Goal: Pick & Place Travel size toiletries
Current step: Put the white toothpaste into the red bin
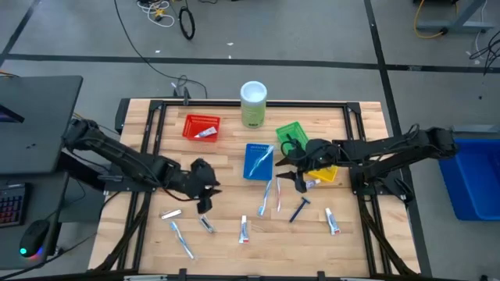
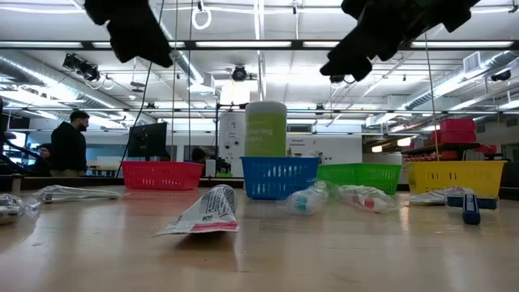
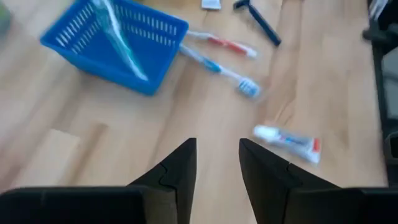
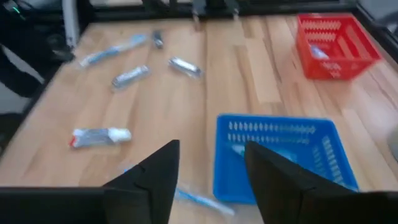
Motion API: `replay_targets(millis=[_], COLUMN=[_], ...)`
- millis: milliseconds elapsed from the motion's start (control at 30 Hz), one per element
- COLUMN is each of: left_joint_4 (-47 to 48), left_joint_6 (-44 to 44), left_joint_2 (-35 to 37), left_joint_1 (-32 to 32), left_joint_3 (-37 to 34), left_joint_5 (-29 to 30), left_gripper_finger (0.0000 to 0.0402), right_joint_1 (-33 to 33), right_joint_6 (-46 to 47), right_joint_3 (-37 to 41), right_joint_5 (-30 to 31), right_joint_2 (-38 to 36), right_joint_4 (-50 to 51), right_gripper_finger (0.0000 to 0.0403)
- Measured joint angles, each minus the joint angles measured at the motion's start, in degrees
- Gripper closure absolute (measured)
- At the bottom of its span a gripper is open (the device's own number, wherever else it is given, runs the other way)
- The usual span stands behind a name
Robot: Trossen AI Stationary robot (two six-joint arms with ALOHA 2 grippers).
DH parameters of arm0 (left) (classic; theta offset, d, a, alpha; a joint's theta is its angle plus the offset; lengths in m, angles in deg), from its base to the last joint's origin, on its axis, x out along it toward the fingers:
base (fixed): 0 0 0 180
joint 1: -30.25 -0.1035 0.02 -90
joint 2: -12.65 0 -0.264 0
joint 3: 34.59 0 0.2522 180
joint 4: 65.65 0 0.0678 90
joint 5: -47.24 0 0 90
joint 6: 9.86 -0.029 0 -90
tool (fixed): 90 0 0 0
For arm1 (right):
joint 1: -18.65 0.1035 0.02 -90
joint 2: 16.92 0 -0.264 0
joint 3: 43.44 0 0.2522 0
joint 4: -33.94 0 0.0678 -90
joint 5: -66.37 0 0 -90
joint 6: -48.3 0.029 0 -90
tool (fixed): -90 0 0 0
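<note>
The toiletries lie scattered on the near half of the wooden table: a white tube (image 1: 244,229), another tube (image 1: 332,221), two toothbrushes (image 1: 271,195), a dark razor (image 1: 299,209), a silvery sachet (image 1: 170,213) and a toothbrush (image 1: 182,240). One toothbrush (image 3: 118,37) lies in the blue basket (image 1: 258,161); a tube sits in the red basket (image 1: 201,127). My left gripper (image 1: 208,195) hovers open above the table, left of the blue basket (image 3: 118,43). My right gripper (image 1: 285,165) hovers open just right of the blue basket (image 4: 280,155). Both hold nothing.
A green basket (image 1: 293,134) and a yellow basket (image 1: 322,173) stand under and beside the right arm. A tall pale-green canister with a white lid (image 1: 253,104) stands at the far edge. People stand in the room beyond the table (image 2: 69,142).
</note>
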Motion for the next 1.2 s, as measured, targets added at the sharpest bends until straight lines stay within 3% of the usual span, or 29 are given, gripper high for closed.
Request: replay_targets(millis=[100, 267, 500, 700, 833, 1200], left_joint_4=[-0.49, -2.64, -14.22, -18.45, -25.29, -27.23], left_joint_6=[2.83, -2.51, -3.24, 12.87, 14.46, 23.65], left_joint_2=[-2.41, -6.49, -14.62, -19.68, -23.61, -25.58], left_joint_1=[1.58, 3.58, 2.7, 0.15, 0.89, 1.78], left_joint_3=[0.26, 0.16, 0.2, 1.8, 1.97, 3.13], left_joint_5=[-1.51, -2.32, -3.06, -5.09, -7.0, -6.58], left_gripper_finger=[0.0274, 0.0272, 0.025, 0.0203, 0.0184, 0.0191], right_joint_1=[0.01, 0.02, 0.28, 0.4, 0.4, 0.4], right_joint_6=[-0.23, -0.86, -0.98, -1.88, -3.87, -4.75], right_joint_3=[0.01, -0.03, 0.06, 0.09, 0.08, 0.07], right_joint_5=[-2.0, -1.91, -1.94, -1.93, -1.84, -1.86], right_joint_2=[1.02, 3.09, 7.06, 8.84, 9.39, 10.51], right_joint_4=[-1.8, -3.07, -5.61, -6.29, -7.21, -7.12], right_gripper_finger=[0.0179, 0.0148, 0.0131, 0.0132, 0.014, 0.0156])
